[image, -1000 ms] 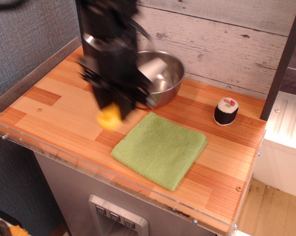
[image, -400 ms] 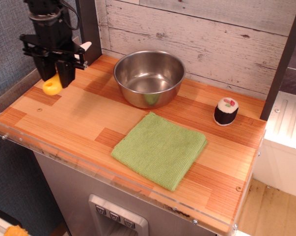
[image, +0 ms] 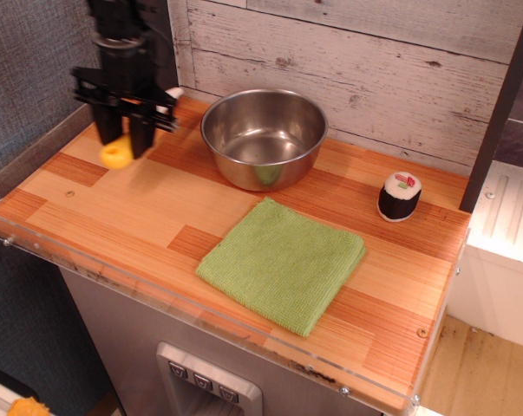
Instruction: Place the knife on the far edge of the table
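Observation:
My black gripper (image: pixel 127 143) hangs over the far left part of the wooden table (image: pixel 140 208), left of the bowl, and is shut on the knife (image: pixel 118 154). The knife's rounded yellow handle sticks out below the fingers (image: pixel 140 137). Its cream-white blade tip (image: pixel 173 92) pokes out to the right behind the gripper. The knife looks held just above the planks; I cannot tell whether it touches them.
A steel bowl (image: pixel 264 137) stands at the back middle of the table. A folded green cloth (image: pixel 283 262) lies in front of it. A toy sushi roll (image: pixel 400 197) stands at the right. A plank wall rises behind, and a clear rim (image: pixel 35 244) edges the front.
The gripper with the knife swung from the table's middle to the far left, then shifted a little right and slightly down.

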Available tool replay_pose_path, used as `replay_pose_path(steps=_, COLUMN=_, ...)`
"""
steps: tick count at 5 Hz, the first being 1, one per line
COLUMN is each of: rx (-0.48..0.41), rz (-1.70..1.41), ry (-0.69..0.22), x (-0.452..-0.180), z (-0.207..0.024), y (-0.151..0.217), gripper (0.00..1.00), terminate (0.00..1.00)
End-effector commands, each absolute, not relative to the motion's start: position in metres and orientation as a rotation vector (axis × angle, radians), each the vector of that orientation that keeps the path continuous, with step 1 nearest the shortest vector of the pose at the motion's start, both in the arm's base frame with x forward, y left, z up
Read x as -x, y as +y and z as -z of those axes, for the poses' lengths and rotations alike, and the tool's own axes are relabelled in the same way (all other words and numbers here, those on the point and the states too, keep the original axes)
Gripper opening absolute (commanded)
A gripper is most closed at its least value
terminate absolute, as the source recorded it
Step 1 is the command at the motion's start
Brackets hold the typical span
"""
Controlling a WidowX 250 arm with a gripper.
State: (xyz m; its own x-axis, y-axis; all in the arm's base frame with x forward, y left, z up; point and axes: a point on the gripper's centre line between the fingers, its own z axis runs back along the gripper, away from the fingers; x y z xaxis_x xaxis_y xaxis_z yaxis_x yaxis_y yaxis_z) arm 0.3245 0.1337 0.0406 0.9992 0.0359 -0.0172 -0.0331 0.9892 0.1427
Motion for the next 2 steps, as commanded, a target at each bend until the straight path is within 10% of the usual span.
replay_pose_path(steps=1, rx=-0.199, rz=-0.003, ry=-0.051, x=-0.341, z=-0.038, y=0.149, gripper=0.0, terminate=0.0)
replay_pose_path(steps=2, rx=-0.219, rz=0.017, ry=-0.027, x=-0.344, z=-0.031, y=0.161, gripper=0.0, terminate=0.0)
